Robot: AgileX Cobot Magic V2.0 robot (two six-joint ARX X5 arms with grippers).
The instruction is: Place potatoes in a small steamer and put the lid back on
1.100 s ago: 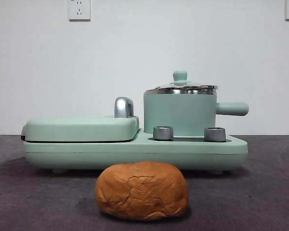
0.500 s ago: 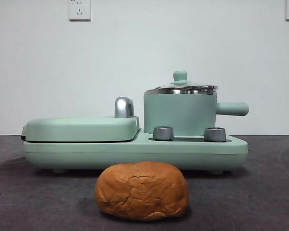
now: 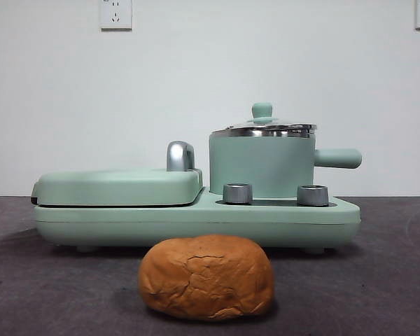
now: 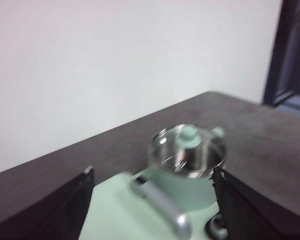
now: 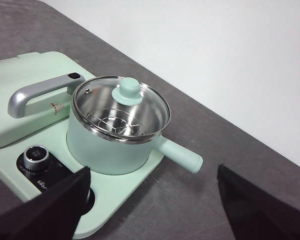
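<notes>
The lid sits on the steamer, with the potato at the tabletop's front edge, so I keep both grippers' fingers wide above the steamer, holding nothing.

My front view is bright, even and sharp; the potato casts a soft shadow on the dark table. My left wrist view is blurred throughout, with glare on the lid beyond the left pincer. My right wrist view is crisp, the steel lid rim gleaming.
</notes>
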